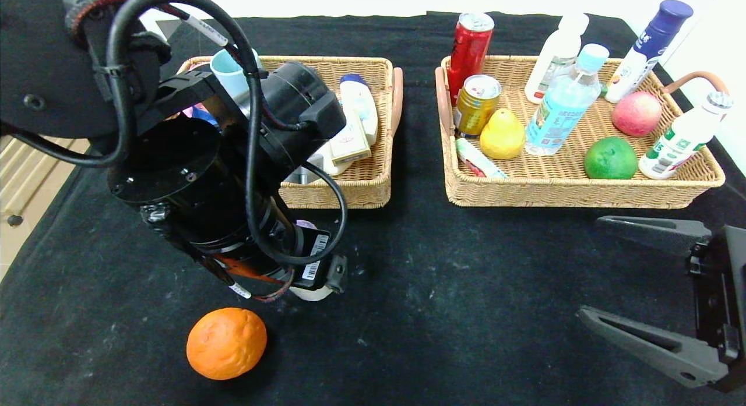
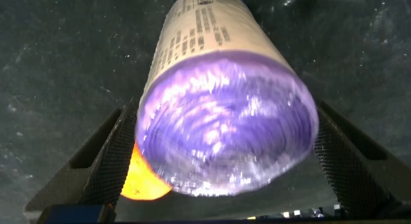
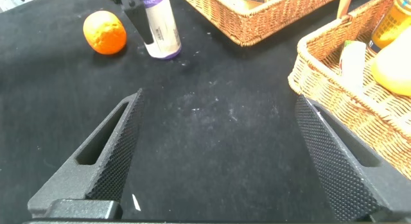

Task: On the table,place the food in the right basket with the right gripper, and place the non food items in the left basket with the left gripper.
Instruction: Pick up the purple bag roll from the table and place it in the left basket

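Observation:
My left gripper [image 2: 221, 115] is shut on a white bottle with a purple end [image 2: 225, 121]. It holds the bottle just in front of the left basket [image 1: 361, 187]. In the head view the arm hides most of the bottle [image 1: 315, 290]. The right wrist view shows the bottle [image 3: 162, 31] tilted, its lower end at the black cloth. An orange [image 1: 226, 343] lies on the cloth close in front of that gripper. My right gripper [image 1: 590, 267] is open and empty, low over the cloth in front of the right basket [image 1: 553, 193].
The left basket holds a blue cup, a white tube and a small box. The right basket holds cans, several bottles, a yellow pear [image 1: 502, 135], a red apple [image 1: 636, 113] and a green fruit [image 1: 610, 158]. Bare black cloth lies between the grippers.

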Available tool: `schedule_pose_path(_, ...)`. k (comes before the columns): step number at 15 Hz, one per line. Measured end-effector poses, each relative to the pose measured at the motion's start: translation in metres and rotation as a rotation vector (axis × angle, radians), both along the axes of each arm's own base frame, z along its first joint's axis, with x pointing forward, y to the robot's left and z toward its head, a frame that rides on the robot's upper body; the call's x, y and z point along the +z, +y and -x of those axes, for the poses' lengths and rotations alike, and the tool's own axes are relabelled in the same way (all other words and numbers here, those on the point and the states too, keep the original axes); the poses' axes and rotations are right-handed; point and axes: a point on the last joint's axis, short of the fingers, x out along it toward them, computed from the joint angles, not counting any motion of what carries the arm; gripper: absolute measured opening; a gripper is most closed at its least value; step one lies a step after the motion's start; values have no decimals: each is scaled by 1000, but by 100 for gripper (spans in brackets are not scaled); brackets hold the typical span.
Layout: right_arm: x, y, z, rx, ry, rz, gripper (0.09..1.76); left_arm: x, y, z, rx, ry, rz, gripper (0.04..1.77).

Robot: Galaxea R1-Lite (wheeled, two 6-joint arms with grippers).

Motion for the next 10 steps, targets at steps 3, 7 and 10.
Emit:
schedule_pose_path(3, 0, 0, 0, 2, 1, 0, 171, -2, -2, -1, -4, 6, -5, 176)
schedule_pose_path(7, -1, 1, -1, 4, 6, 1, 171, -4, -4, -2, -6, 4, -3, 168)
schedule_pose_path(10, -2, 1, -1, 4, 13, 3, 171, -4, -4, -2, -3, 5, -3, 118)
